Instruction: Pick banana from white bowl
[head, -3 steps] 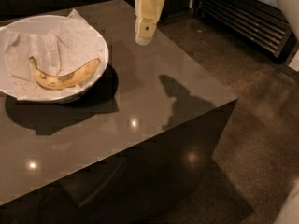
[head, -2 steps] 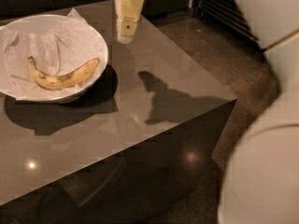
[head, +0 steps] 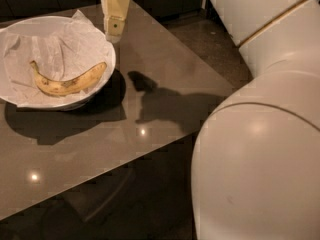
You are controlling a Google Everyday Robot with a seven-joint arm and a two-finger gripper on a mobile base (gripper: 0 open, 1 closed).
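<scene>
Paper [head: 45, 49] is lining the white bowl [head: 112, 64] at the left of the table [head: 165, 54], crinkling and spilling over the rim. The banana [head: 70, 81] is lying on it toward the front of the bowl, curving with both ends turned up toward the back and its thin stem end pointing left.

To the right of the banana, the gripper [head: 114, 31] is hanging tip-down at the top of the view, just beside the bowl's far right rim and apart from the fruit. It is carrying nothing, and I cannot tell whether it is open or closed.

The step in hand is looking like the approach. The gripper is needing to travel left and toward the front until it is over the middle of the banana, turning so that it closes across the fruit's short width rather than along its length. Coming straight down on the thick middle is seeming best, since the ends are tapering and the paper beneath is likely to bunch or lift under a shallow grasp. The fruit is looking ripe and speckled, so it is calling for a gentle squeeze.

The bowl's raised rim is standing between gripper and banana, so the safe line is passing over it. Right of the gripper, its shadow [head: 142, 81] is falling across bare table, which is offering room for carrying the fruit away. Farther right, the table's corner is dropping off to the floor [head: 210, 39], and the robot's own pale body [head: 260, 159] is filling that side and crowding any move there.
</scene>
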